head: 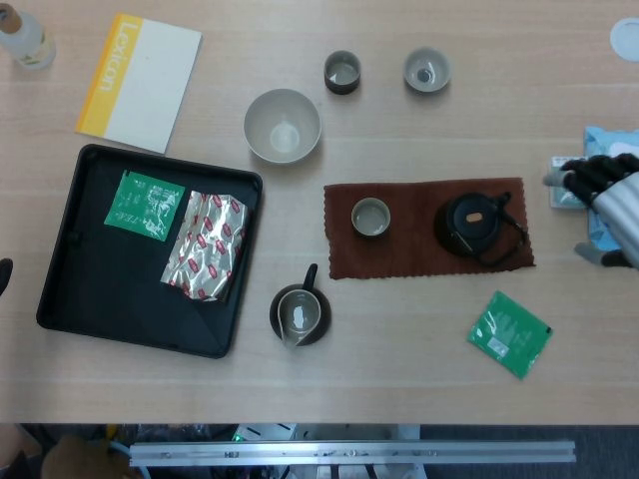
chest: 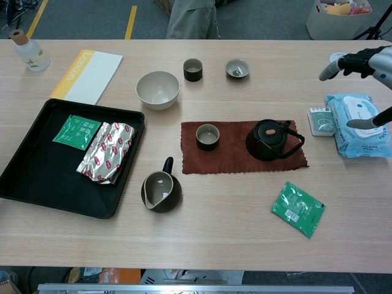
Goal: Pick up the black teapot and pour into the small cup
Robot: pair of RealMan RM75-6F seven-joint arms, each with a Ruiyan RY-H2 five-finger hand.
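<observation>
Scanning from the left, only a dark sliver of the left hand (head: 4,274) shows at the frame edge beside the black tray (head: 70,299), too little to tell whether it is released or clenched. The tray holds one green packet (head: 145,205) and one foil packet (head: 208,244). One dark pitcher (head: 300,314) stands just right of the tray. On the brown cloth (head: 409,259) sit one small cup (head: 370,217) and, to its right, one black teapot (head: 472,224), its bail handle folded down toward the right. The right hand (head: 604,205) hovers released, fingers apart and holding nothing, over the blue wipes pack (chest: 358,122). The teapot lies to that hand's left, so the right hand is clearly nearer.
</observation>
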